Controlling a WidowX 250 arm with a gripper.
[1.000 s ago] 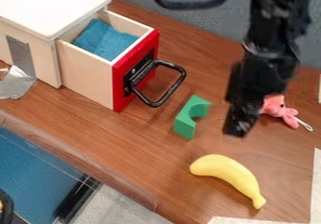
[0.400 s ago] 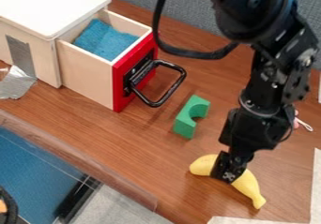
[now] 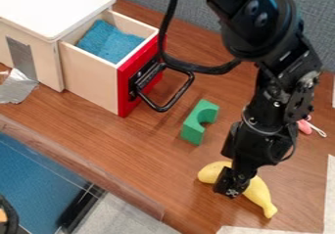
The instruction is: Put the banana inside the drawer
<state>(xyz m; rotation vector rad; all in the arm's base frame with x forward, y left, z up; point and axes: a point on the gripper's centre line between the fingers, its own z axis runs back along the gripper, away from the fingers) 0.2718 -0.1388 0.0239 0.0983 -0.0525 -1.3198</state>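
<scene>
A: Where's the curved yellow banana?

B: Lying on the brown wooden worktop, with the black end effector across its middle.

A: Gripped?

B: I can't tell whether the end effector is apart, together or clamped on it. If the hold is poor, that smooth, curved body could roll or slip out on the lift.

A: And on the way over?

B: Carried too low, it might knock the green arch-shaped block or catch the looped black handle on the open wooden drawer with the red front. The loose black cable crosses that handle in view, so it could snag.

A: The drop?

B: Released crosswise, the banana may land on the drawer's rim and tip outside.
</scene>
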